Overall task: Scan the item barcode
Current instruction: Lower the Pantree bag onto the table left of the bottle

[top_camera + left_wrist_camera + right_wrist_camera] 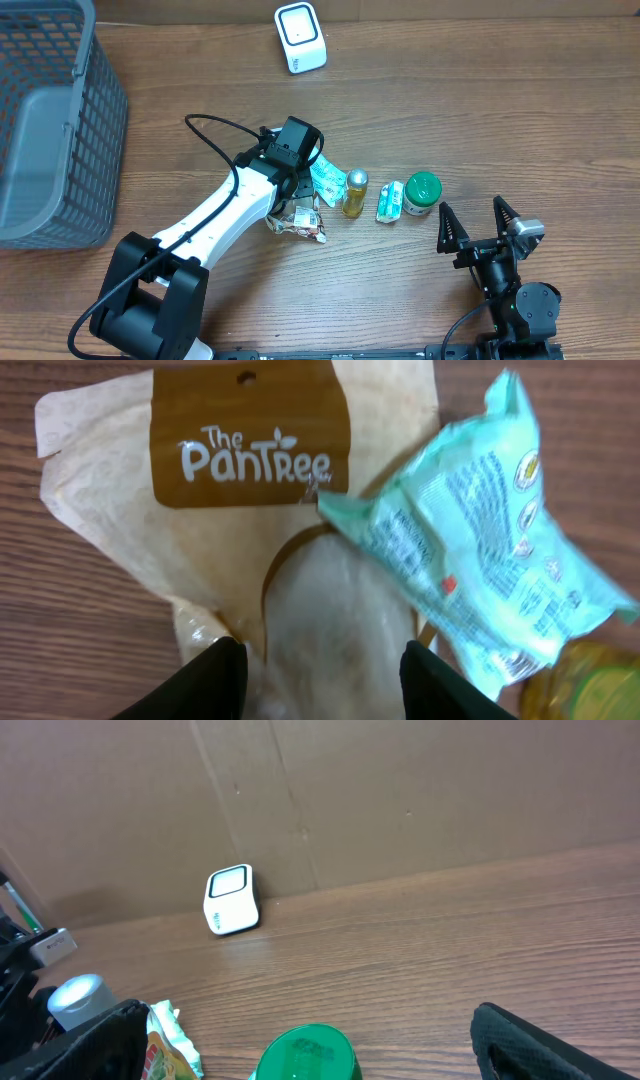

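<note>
My left gripper (325, 680) stands open over a cream and brown "The Pantree" pouch (250, 470) that lies flat on the table. Its black fingertips (215, 680) are apart over the pouch's clear window. A teal snack packet (480, 560) overlaps the pouch's right side, with a yellow bottle (590, 680) just beyond. From overhead, the left gripper (297, 200) points down at the pouch (300, 224). The white barcode scanner (300, 38) stands at the table's far edge. My right gripper (471, 212) rests open at the front right, holding nothing.
A grey mesh basket (50, 120) fills the far left. In a row right of the pouch stand the yellow bottle (355, 192), a small green and white packet (390, 202) and a green-lidded jar (422, 193). A cardboard wall (400, 790) backs the table.
</note>
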